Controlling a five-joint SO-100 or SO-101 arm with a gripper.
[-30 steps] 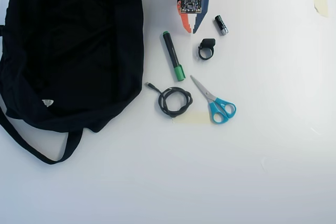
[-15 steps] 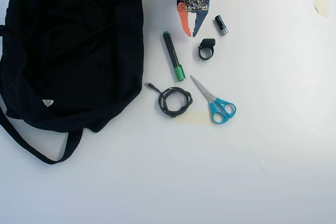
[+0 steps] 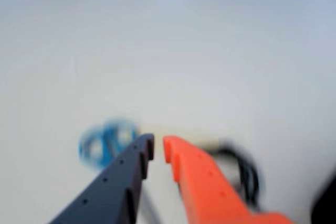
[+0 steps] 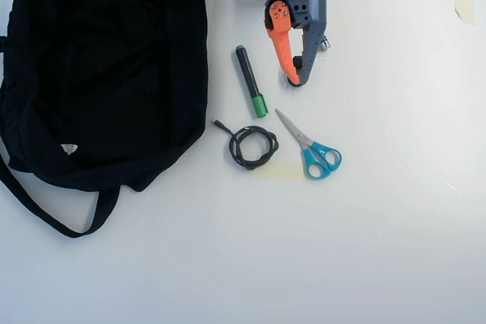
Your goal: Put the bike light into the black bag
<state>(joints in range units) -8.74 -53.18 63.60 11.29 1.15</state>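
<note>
The jaws (image 4: 295,80) hang nearly closed, holding nothing, directly over the bike light (hidden beneath them in the overhead view), right of the green marker (image 4: 250,81). Light, stiff, probably slick; grip its blocky head. The black bag (image 4: 99,66) lies far left.

White table (image 4: 395,248): black bag (image 4: 99,73), green marker (image 4: 250,81), coiled cable (image 4: 252,146), scissors (image 4: 311,146).
</note>
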